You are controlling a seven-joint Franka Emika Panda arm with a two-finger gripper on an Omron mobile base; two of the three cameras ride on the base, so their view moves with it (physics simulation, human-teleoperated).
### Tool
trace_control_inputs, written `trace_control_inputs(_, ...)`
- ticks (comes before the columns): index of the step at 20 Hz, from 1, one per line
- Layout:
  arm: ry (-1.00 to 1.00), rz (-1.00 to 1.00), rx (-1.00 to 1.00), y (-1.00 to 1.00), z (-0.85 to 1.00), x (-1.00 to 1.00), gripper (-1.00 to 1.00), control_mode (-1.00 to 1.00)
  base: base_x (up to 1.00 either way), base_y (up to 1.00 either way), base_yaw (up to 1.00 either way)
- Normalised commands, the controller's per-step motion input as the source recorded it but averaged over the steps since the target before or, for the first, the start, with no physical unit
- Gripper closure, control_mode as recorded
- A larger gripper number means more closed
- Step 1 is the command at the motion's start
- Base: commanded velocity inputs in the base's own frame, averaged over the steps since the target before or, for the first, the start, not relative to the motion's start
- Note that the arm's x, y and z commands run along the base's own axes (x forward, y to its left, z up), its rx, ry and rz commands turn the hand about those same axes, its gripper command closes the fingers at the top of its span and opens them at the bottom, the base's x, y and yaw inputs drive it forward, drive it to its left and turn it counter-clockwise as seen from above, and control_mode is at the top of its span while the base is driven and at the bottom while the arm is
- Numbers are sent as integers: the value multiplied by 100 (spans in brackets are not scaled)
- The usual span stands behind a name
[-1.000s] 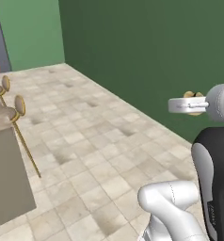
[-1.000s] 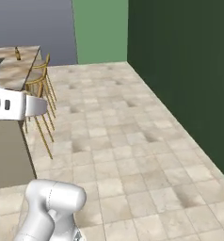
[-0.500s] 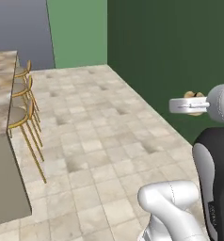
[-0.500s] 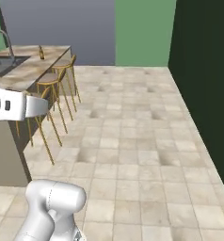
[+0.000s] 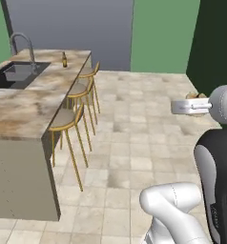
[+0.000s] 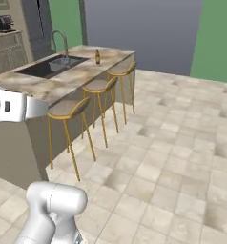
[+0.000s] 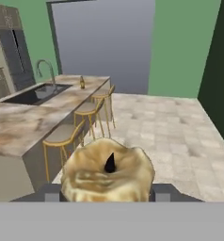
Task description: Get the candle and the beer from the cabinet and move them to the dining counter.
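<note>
Hand view: hand [image 7: 108,190] clamped on candle [image 7: 108,173], beer [image 6: 98,56] upright on dining counter [image 6: 48,86] near sink [image 6: 51,66]

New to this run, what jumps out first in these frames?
The golden-brown candle looms large in the hand view, clamped in the gripper, which is raised over the tiled floor. To the left runs the marbled dining counter with its dark sink and curved tap. The beer already stands near its far end, above three gold stools.
</note>
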Motion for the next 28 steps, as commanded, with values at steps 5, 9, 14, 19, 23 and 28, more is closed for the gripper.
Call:
trace_control_inputs(5, 0, 0, 0, 0, 0, 0, 100, 100, 98, -37, 70)
trace_control_inputs(9, 0, 0, 0, 0, 0, 0, 100, 100, 91, -53, 63)
trace_control_inputs(14, 0, 0, 0, 0, 0, 0, 100, 100, 71, -75, 54)
trace_control_inputs(19, 0, 0, 0, 0, 0, 0, 100, 100, 44, -97, 31)
trace_control_inputs(23, 0, 0, 0, 0, 0, 0, 100, 100, 34, -100, 30)
trace_control_inputs(28, 0, 0, 0, 0, 0, 0, 100, 100, 42, -95, 55)
